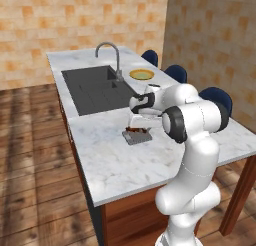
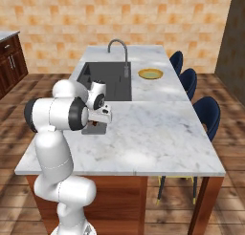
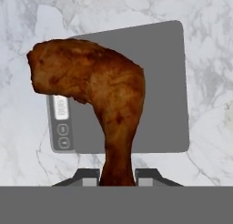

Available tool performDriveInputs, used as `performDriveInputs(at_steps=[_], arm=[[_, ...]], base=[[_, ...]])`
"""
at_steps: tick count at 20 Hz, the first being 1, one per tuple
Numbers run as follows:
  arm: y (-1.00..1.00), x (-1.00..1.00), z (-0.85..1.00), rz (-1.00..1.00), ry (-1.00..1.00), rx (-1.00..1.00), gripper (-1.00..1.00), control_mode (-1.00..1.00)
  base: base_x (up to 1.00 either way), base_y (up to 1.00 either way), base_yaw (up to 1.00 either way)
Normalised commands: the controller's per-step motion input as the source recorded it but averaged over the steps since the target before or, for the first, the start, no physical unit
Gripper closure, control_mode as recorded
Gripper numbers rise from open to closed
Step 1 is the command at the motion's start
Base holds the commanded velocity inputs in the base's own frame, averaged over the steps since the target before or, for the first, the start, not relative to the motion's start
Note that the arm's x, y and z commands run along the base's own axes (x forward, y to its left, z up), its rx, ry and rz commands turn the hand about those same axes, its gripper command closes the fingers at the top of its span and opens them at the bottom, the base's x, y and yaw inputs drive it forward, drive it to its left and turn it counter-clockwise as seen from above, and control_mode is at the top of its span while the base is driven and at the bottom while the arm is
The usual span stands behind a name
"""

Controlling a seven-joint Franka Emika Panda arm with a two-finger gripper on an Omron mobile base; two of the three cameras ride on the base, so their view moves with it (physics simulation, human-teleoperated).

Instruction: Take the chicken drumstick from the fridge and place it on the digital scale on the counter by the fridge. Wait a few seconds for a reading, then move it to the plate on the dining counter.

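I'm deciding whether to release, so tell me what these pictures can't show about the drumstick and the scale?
- Contact: hand view has chicken drumstick over digital scale; touching or above, unclear.
- Scale display: partly covered by the meat, too small to read.
- Gripper: fingertips cut by the bottom edge.
- Left base view: arm partly covers the scale.

Both base cams sit behind the arm, one off to its left and one to its right, looking forward and down over the same marble counter (image 1: 120, 165) with the sink (image 1: 95, 87) and plate (image 2: 150, 74). The hand cam stares straight down, close up, at the digital scale (image 3: 159, 82).
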Motion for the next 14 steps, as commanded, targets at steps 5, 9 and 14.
performDriveInputs(at_steps=[5, 9, 14], arm=[[0.00, 0.00, 0.00, 0.00, 0.00, 0.00, 1.00, -1.00], [0.00, 0.00, 0.00, 0.00, 0.01, 0.00, 1.00, -1.00], [0.00, 0.00, 0.00, 0.00, 0.03, 0.00, -1.00, -1.00]], base=[[0.00, 0.00, 0.00], [0.00, 0.00, 0.00], [0.00, 0.00, 0.00]])
